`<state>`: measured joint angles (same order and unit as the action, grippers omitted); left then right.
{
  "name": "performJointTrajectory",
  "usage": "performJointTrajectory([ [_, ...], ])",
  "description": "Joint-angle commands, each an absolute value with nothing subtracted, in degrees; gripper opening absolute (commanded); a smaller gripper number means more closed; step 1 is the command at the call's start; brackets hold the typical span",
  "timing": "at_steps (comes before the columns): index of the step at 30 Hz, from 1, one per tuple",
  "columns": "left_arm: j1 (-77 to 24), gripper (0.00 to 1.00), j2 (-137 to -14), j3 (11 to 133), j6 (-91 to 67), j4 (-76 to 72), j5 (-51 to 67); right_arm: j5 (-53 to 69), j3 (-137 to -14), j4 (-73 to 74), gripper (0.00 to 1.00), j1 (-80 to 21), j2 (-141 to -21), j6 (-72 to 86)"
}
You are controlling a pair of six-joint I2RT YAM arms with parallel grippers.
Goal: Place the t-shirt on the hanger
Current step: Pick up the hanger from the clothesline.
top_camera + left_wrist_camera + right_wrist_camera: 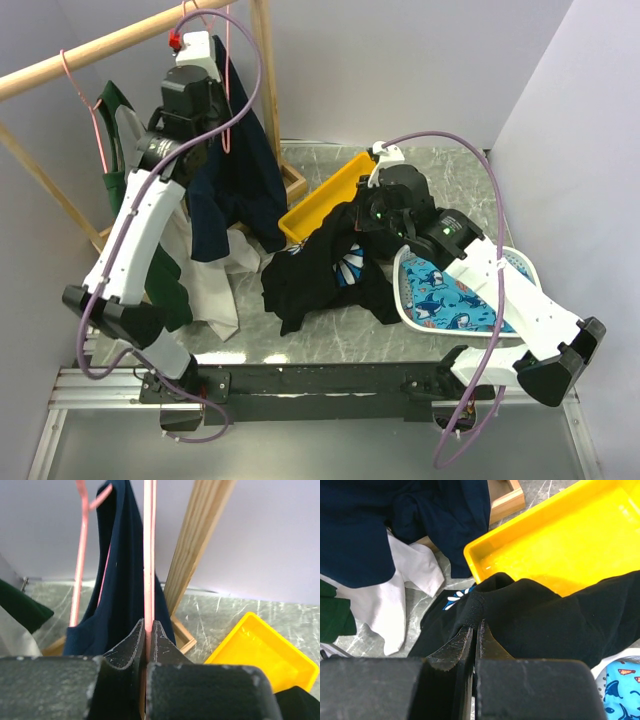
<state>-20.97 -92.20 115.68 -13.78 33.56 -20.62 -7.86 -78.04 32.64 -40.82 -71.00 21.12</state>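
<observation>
Fabric of the t-shirt (pixel 300 280) is bunching beside the yellow tray (pixel 318 198), your right gripper (pixel 474 630) pinching a raised fold. Your left gripper (pixel 148 630) is clamping the hanger (pixel 148 555) wire beside the navy shirt (pixel 120 605); be lifting it clear without snagging.

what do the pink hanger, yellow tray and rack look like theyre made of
Hanger: thin pink rod, likely coated wire or plastic; smooth, uniform colour.
Tray: probably plastic; glossy, with highlights and a moulded rim.
Rack: unfinished pale wood; the grain shows along it.
</observation>
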Motion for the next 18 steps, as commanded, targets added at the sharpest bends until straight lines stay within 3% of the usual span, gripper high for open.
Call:
performJointTrajectory([
  [1, -20.9, 0.01, -88.2, 114.9, -11.4, 29.3, -16.8, -8.0, -80.9, 31.2, 0.00, -40.5, -71.3, 20.3],
  [18, -24.6, 0.01, -68.3, 92.7, -13.3, 34.9, -7.3, -11.2, -79.7, 33.7, 0.00, -40.5, -72.3, 16.1],
])
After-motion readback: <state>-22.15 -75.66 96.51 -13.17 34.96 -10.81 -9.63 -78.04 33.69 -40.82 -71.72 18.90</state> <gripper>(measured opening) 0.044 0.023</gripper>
